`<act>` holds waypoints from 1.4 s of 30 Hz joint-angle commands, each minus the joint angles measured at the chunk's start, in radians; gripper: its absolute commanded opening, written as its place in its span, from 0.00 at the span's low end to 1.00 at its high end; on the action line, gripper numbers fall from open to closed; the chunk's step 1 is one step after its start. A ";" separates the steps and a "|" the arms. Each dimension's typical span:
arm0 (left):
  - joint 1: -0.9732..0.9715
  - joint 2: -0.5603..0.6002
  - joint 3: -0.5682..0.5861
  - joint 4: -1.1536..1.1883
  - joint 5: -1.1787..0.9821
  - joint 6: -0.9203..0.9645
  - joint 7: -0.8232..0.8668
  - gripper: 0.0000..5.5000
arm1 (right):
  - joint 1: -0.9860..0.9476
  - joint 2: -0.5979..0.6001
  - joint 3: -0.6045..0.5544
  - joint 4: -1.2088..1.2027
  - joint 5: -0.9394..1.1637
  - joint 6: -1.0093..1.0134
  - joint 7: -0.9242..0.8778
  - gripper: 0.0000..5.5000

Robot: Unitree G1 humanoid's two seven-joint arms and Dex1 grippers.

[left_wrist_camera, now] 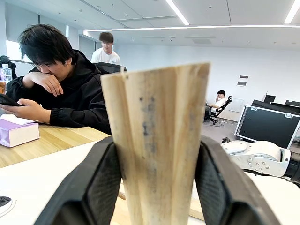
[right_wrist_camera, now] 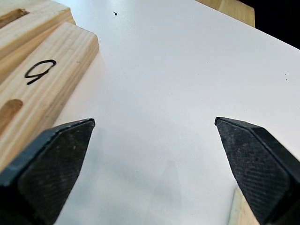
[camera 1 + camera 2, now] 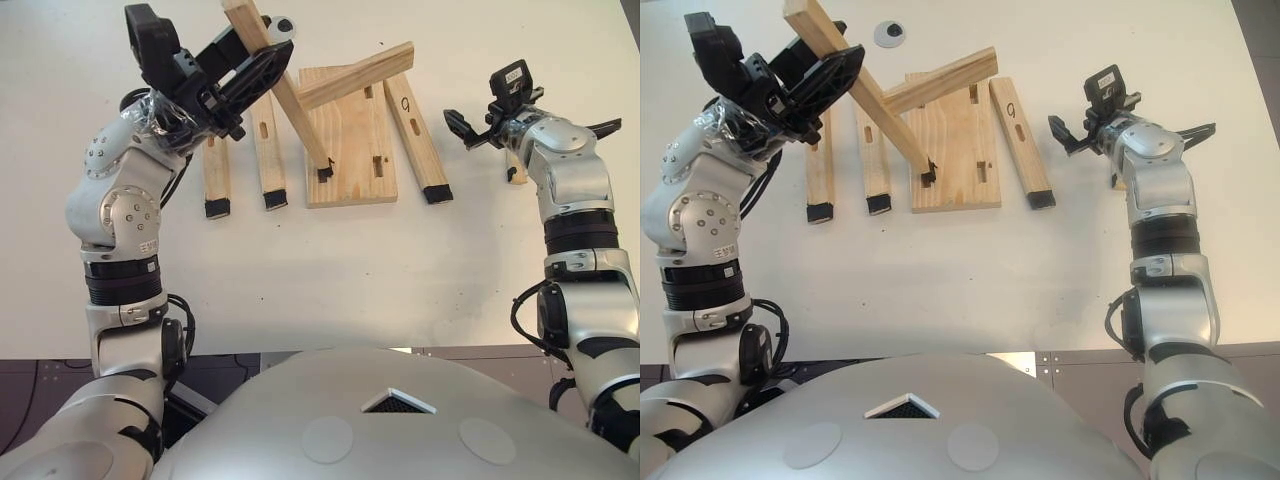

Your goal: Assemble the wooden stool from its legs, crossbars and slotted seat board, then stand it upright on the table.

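The seat board [image 3: 352,150] lies flat, the tilted leg [image 3: 292,108] footed at one slot. At its 3 o'clock, past the numbered leg [image 3: 418,140] (a handwritten 9), the right gripper [image 2: 154,136] hovers, fingers [image 2: 61,154] apart. Farther back, the left gripper [image 3: 252,62] clamps the tilted leg; pushing aslant could jam it or lever the unpinned board.

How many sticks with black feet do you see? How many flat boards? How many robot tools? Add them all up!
Sticks with black feet: 4
Flat boards: 1
Robot tools: 2
Total: 7
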 commanded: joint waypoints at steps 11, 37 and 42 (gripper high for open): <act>0.044 0.075 0.014 -0.037 0.007 0.048 -0.020 0.39 | -0.004 0.017 -0.003 -0.001 -0.015 0.001 0.011 0.86; 0.100 0.197 -0.189 0.094 0.217 -0.050 -0.182 0.39 | 0.010 0.032 0.003 -0.015 -0.017 0.001 0.007 0.86; 0.089 0.227 -0.387 0.182 0.357 0.001 -0.172 0.39 | 0.018 0.042 0.000 -0.025 -0.018 0.008 0.001 0.86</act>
